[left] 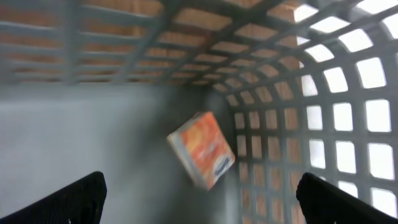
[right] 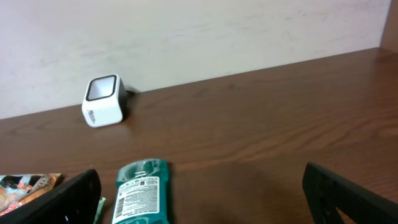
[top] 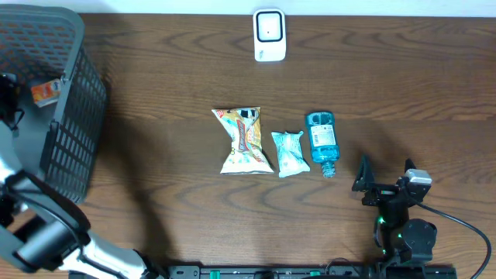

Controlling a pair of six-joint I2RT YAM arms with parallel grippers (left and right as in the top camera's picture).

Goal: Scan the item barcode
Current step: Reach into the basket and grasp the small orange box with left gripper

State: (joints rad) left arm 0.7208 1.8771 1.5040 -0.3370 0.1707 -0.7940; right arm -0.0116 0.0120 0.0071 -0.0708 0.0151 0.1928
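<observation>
The left gripper (left: 200, 202) hangs spread wide and empty inside the basket (top: 74, 116) at the table's left edge, with an orange box (left: 202, 149) below it. The right gripper (right: 202, 199), also spread, waits near the front edge, facing the blue bottle (top: 321, 139) mid-table. One item looks binned. The likely next move is to grasp the orange box with the left gripper.

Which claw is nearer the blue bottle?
Right. The right claw sits just right of the blue bottle; the left claw is far off, over the basket holding an orange box.
</observation>
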